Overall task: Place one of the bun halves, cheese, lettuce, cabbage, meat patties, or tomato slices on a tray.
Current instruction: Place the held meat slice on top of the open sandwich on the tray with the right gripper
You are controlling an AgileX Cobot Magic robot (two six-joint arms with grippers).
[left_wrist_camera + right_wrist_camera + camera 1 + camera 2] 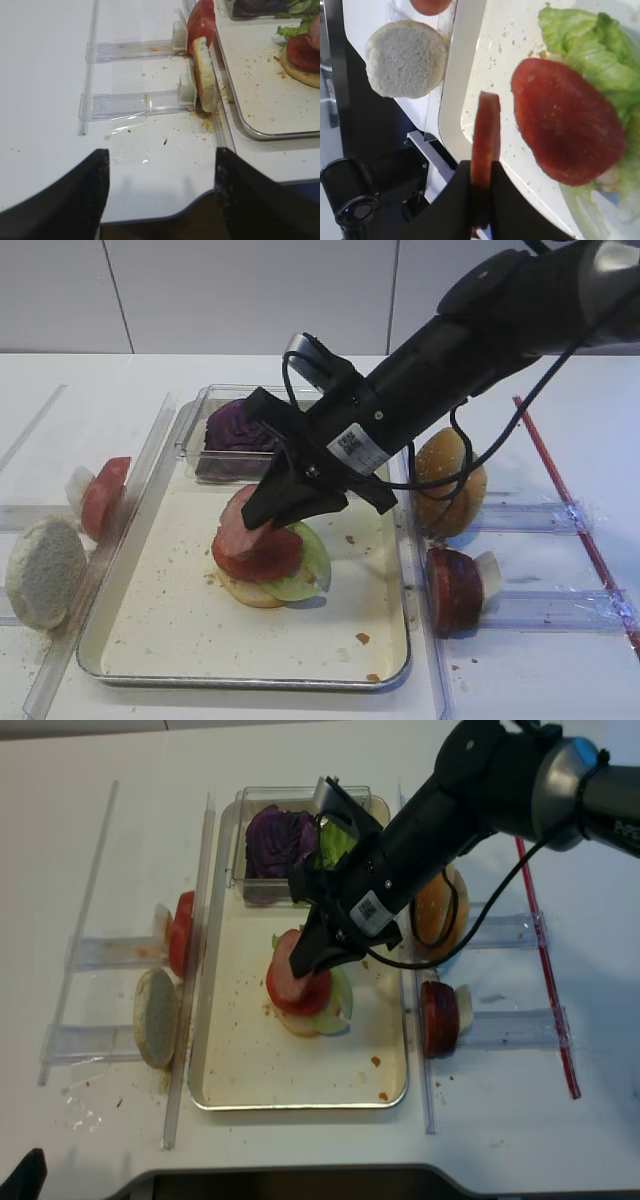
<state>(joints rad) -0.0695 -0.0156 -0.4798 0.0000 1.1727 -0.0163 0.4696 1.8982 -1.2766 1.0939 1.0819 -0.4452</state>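
From the high view, we are seeing the right gripper [262,523] reaching down over the tray [150,640]. It is pinching a pink-brown meat patty [237,517], held on its edge and tilted. Just under it a tomato slice [262,558] is lying on lettuce [305,565] and a bun half [245,592], stacked in the middle of the tray. A clear box [190,435] at the far end is holding purple cabbage [238,427].

From the right wrist view, we are looking past the two black fingers [507,200]. They are squeezing the patty by its rim, with the red slice lying flat just beside it. A pale bun [406,58] is sitting outside the tray.

From the left wrist view, the left gripper [159,192] is hanging over the white table [45,100] with its fingers wide apart, holding nothing.

From the other high view, the patty is leaning over the stack in the tray.
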